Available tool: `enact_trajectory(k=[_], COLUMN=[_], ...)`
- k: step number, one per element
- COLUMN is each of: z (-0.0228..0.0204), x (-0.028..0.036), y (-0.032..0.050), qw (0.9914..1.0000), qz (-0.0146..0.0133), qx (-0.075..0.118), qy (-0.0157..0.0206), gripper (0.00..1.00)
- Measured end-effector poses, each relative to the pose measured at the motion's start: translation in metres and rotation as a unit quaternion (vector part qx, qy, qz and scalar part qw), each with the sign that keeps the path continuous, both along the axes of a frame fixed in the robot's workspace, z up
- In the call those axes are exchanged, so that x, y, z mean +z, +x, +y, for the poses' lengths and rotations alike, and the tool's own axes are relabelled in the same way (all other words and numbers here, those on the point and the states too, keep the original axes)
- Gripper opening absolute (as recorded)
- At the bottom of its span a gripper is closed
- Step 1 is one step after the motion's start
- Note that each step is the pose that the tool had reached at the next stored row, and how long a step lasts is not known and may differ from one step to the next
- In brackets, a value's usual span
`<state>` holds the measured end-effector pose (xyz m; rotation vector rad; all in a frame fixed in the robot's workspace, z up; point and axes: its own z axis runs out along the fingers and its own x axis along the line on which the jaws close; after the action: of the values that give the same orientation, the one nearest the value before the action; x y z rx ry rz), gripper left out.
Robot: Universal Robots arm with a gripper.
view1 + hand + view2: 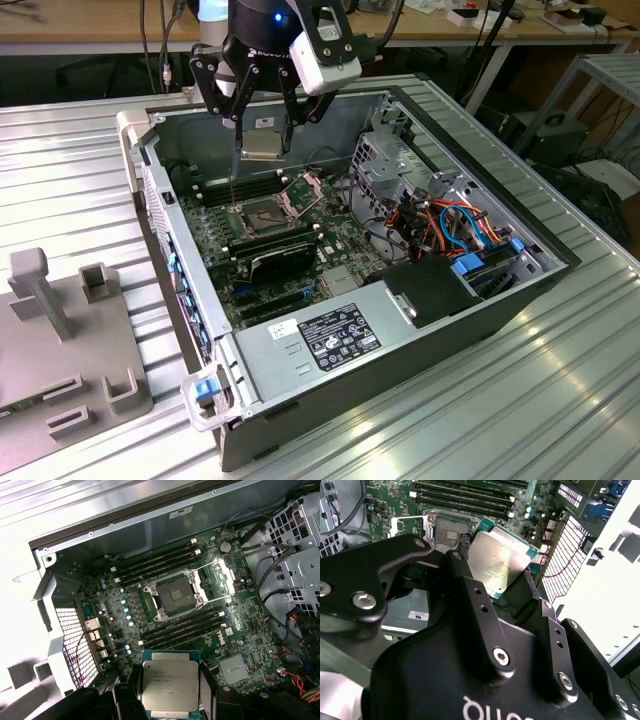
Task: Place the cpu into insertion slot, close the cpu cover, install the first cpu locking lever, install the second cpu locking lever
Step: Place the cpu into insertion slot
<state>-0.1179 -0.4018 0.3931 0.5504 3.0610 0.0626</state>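
My black gripper (262, 147) hangs above the open computer case, shut on the cpu (262, 141), a flat square chip with a silvery top. In both wrist views the cpu (169, 685) (499, 561) sits level between the two fingers (464, 544). The insertion slot (174, 596) (261, 214) lies bare on the green motherboard below, apart from the chip. The cpu cover (305, 188) (219, 578) is swung open on the side of the slot toward the exterior view's right. Thin wire levers (216, 600) stand loose beside the socket.
Long black memory slots (156, 564) run on both sides of the socket. A metal drive cage (400, 160) and coloured cables (450, 225) fill the case toward the exterior view's right. The grey power supply (340, 335) sits at the near end. A grey fixture (60, 330) lies outside the case.
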Motion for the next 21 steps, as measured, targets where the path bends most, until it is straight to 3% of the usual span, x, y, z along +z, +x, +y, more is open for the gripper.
enact_trajectory(k=[7,14,21], z=[0.0,0.0,0.0001], x=[0.0,0.0,-0.0001], y=[0.0,0.0,0.0002], qw=[1.0,0.99974,0.99848], qz=[0.0,0.0,-0.0001], qx=[-0.002,-0.023,-0.055], qy=[0.0,0.0,0.0], gripper=[0.55,0.55,0.55])
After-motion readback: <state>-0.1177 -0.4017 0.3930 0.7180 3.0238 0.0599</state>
